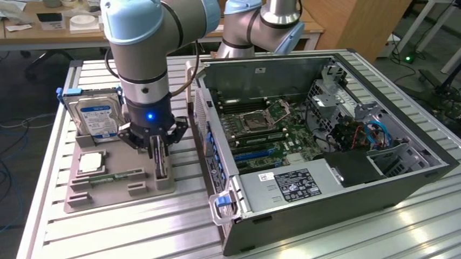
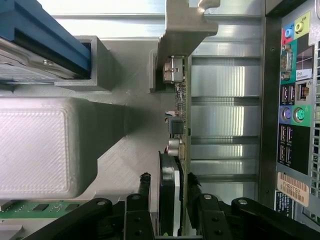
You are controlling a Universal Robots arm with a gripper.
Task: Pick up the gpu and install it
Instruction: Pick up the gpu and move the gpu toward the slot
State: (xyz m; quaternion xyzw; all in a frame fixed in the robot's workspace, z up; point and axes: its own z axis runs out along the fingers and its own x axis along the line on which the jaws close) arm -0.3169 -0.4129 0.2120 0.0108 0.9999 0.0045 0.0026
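The gpu (image 2: 175,127), a thin dark board with a pale metal bracket, stands on edge in a matte grey printed tray (image 2: 125,162). The gripper's (image 2: 168,181) black fingers (image 2: 145,189) stand apart, straddling it.

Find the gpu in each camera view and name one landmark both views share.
Exterior view: the gpu stands on edge in the grey tray, under the claw, toward the exterior view's left.
Wrist view: the gpu runs edge-on between the open claw's fingers.
Shared landmark: the green memory stick in the tray.
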